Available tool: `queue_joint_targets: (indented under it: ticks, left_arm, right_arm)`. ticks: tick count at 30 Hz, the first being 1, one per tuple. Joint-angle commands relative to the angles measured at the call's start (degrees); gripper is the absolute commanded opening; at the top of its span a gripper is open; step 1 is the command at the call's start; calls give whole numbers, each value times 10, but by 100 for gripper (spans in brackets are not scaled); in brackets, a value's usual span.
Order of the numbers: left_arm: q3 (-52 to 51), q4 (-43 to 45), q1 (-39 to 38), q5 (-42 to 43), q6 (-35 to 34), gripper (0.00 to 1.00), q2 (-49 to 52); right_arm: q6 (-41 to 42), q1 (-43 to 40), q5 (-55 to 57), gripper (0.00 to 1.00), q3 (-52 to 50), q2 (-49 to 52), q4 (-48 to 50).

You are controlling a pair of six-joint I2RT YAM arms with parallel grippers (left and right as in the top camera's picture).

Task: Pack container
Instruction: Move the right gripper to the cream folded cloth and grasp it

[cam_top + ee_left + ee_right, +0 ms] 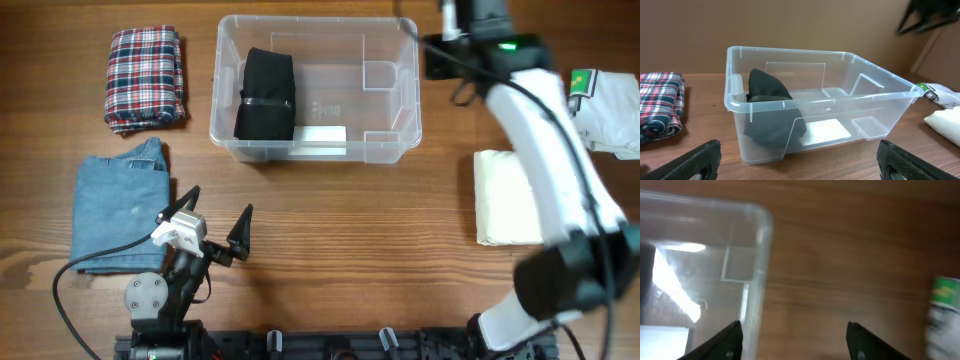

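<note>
The clear plastic container [414, 85] stands at the back middle of the table. A folded black garment [266, 95] lies in its left part and a white label [321, 136] shows at its front. My left gripper [215, 225] is open and empty, well above the table in front of the container [830, 102], with the black garment [770, 107] visible through the wall. My right gripper [445, 55] is open and empty, just right of the container's far right corner [762, 240]. Its fingers [795, 340] straddle the rim's edge and bare table.
A folded plaid garment [146, 77] lies left of the container and folded jeans [120, 215] lie at front left. A folded cream garment [505, 197] lies at the right. A white item with a green tag [610, 110] lies at far right.
</note>
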Motion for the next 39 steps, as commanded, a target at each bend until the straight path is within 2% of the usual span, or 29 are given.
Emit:
queue_joint_targets:
  ticks: [1,6,11,13,19,24,29,34,39]
  left_arm:
    - [-4,1,5,-1,7,100,-5]
    - [-4,1,5,-1,7,100,-5]
    - [-4,1,5,-1,7,100,-5]
    - [-4,1,5,-1,7,100,-5]
    - [-4,1,5,-1,7,100,-5]
    - [-4,1,5,-1,7,100,-5]
    - [-4,1,5,-1,7,100,-5]
    - [-4,1,5,-1,7,100,-5]
    - [-4,1,5,-1,7,100,-5]
  right_arm:
    - [34,-41,28,68,12,-43,-73]
    - [43,-80,20,72,-3,-41,-229]
    - [43,-117,25,73,-70,-39,-243]
    - [44,-127,44,73,-101,-39,-231]
    - [45,-140,86,74,-261,-39,-112]
    - [46,-140,98,74,-340,-39,-19]
    - [80,-140,188,75,-368,-37,7]
    - [75,-140,189,75,-368,-15,18]
    - [73,-140,189,79,-368,27,16]
